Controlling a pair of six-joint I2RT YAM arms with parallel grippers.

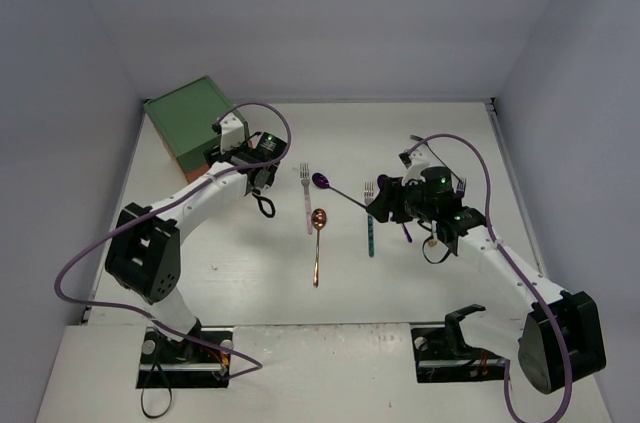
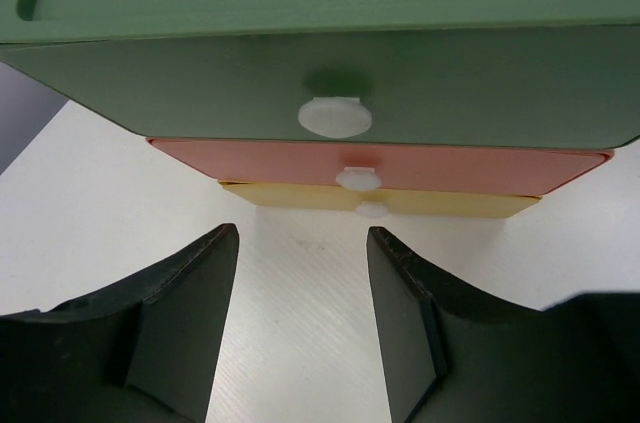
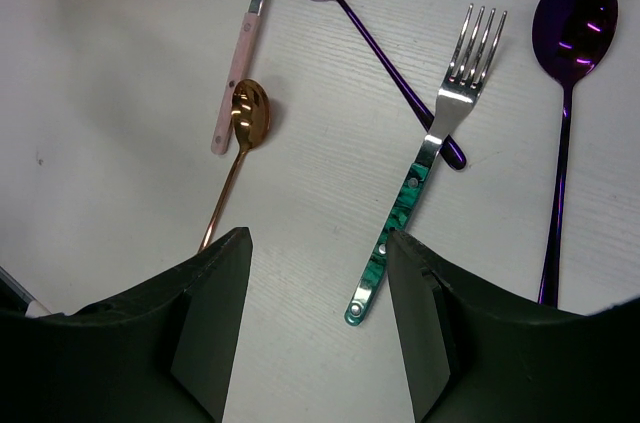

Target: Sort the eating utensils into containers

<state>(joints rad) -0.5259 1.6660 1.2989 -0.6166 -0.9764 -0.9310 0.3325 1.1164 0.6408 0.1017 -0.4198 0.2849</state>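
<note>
Little of the sorting shows as done. At least six utensils lie loose on the table (image 1: 450,143) around its centre and toward 3 o'clock, among them a pink-handled fork (image 1: 306,195), a purple spoon (image 1: 322,182) whose handle runs toward 4 o'clock and touches or slips under the teal-handled fork (image 1: 370,225), a copper spoon (image 1: 318,241) just beside the pink handle, and a second purple spoon (image 3: 570,23) at the right, mostly hidden under the arm in the top view. The chest (image 1: 188,115) stands at 10 o'clock. From the left wrist its green drawer (image 2: 330,78), orange-red drawer (image 2: 420,165) and yellow drawer (image 2: 440,205) all look pushed in, so whether anything already lies inside cannot be told. The left gripper (image 2: 300,243) faces the drawer fronts, lined up roughly with the green drawer's white knob (image 2: 334,115); its jaws are spread with nothing between them. The right gripper (image 3: 315,243) hovers over the cutlery near the teal handle's end, jaws likewise apart and holding nothing. By my reading the work is at an early stage: a drawer has to be pulled out, then every visible piece picked up and put away.
</note>
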